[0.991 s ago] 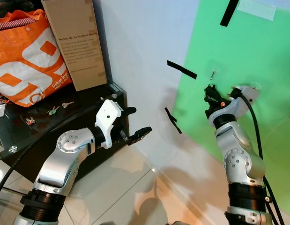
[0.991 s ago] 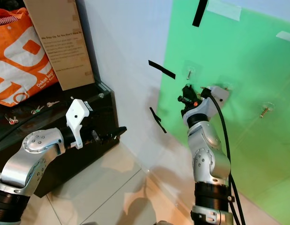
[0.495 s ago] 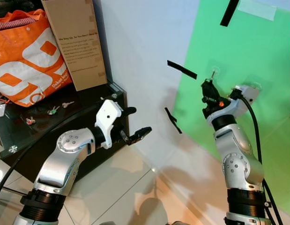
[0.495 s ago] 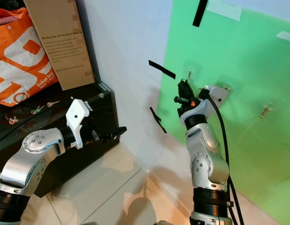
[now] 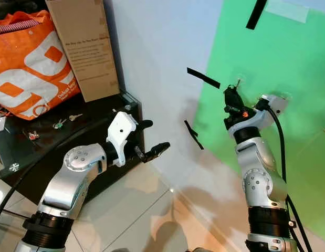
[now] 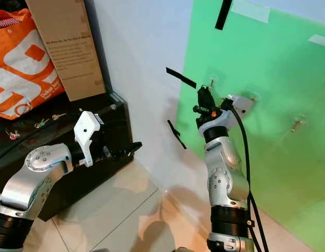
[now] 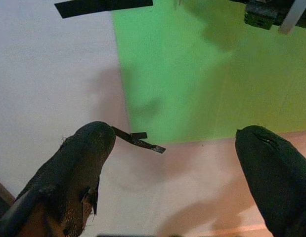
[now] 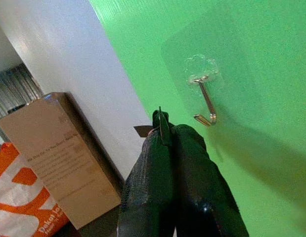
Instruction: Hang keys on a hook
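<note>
My right gripper (image 5: 230, 96) is raised against the green board (image 5: 288, 52), just below a small metal hook (image 5: 238, 82) on a clear sticky pad. In the right wrist view the hook (image 8: 206, 101) sits close beyond the fingertips. The right gripper (image 8: 167, 129) is shut on a thin metal key (image 8: 160, 121) that pokes out edge-on between its fingers. My left gripper (image 5: 154, 137) hangs open in front of the black cabinet, holding nothing. Three more keys (image 5: 60, 124) lie on the cabinet top.
A black cabinet (image 5: 99, 118) on the left carries an orange bag (image 5: 31, 63) and a cardboard box (image 5: 86, 47). Black tape strips (image 5: 203, 77) cross the white wall and the board's edge. Another hook (image 6: 296, 125) sticks out further right on the board. Tiled floor (image 5: 146, 210) lies below.
My right gripper has risen and shifted left, bringing the key up close under the hook. The left arm has stayed still.
</note>
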Controlling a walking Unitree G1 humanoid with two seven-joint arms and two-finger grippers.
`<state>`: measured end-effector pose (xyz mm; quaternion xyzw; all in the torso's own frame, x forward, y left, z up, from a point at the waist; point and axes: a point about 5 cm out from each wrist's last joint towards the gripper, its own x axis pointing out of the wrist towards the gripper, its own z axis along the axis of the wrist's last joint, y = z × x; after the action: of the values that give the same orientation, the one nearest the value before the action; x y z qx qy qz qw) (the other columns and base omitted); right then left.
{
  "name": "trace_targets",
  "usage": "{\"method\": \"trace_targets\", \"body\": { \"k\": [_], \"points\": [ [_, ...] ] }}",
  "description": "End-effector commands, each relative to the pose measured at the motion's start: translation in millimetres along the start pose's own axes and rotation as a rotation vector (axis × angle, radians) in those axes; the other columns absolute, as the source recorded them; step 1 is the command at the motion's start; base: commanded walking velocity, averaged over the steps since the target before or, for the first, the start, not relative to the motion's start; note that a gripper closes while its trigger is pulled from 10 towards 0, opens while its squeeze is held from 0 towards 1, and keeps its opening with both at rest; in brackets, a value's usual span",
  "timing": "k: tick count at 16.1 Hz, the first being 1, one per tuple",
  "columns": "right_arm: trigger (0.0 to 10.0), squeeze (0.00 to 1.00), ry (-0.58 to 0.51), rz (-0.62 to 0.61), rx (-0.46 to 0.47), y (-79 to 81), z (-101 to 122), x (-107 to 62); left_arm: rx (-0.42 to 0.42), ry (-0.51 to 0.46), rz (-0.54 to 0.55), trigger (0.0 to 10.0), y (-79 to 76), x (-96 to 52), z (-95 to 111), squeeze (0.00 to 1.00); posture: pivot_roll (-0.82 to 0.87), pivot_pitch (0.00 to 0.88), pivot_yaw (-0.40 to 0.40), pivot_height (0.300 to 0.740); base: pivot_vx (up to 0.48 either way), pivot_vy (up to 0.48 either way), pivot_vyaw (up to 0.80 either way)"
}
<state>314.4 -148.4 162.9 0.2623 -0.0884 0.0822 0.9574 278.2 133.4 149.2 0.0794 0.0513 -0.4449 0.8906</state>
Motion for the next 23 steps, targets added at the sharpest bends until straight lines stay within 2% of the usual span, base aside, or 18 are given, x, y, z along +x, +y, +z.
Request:
{"method": "trace_targets", "body": {
  "k": [1, 5, 12, 18, 23],
  "points": [
    [10.0, 0.0, -0.022, 0.006, 0.028, 0.9, 2, 2.8, 0.006, 0.006, -0.011, 10.0, -1.8, -0.2, 1, 0.0, 0.01, 0.0, 0.008, 0.74, 0.0, 0.0, 0.0],
    [10.0, 0.0, -0.063, -0.034, 0.074, -4.2, 4, 6.0, 0.006, 0.011, -0.012, 10.0, -1.4, -1.1, 1, 0.01, 0.01, 0.0, 0.014, 0.74, 0.0, 0.0, 0.0],
    [10.0, 0.0, -0.067, -0.105, 0.128, -16.1, 0, 3.5, 0.008, 0.017, -0.021, 10.0, -0.9, -1.1, 1, 0.01, 0.0, 0.0, 0.027, 0.74, 0.0, 0.0, 0.0],
    [10.0, 0.0, 0.009, -0.142, 0.159, -21.8, -13, 2.1, 0.01, 0.021, -0.025, 10.0, -0.5, -1.7, 1, 0.0, 0.0, 0.0, 0.03, 0.74, 0.0, 0.0, 0.0],
    [10.0, 0.0, 0.028, -0.129, 0.153, -20.2, -17, 1.2, 0.011, 0.024, -0.024, 10.0, -1.0, -2.5, 1, 0.01, 0.01, 0.0, 0.026, 0.74, 0.0, 0.0, 0.0]
  ]
}}
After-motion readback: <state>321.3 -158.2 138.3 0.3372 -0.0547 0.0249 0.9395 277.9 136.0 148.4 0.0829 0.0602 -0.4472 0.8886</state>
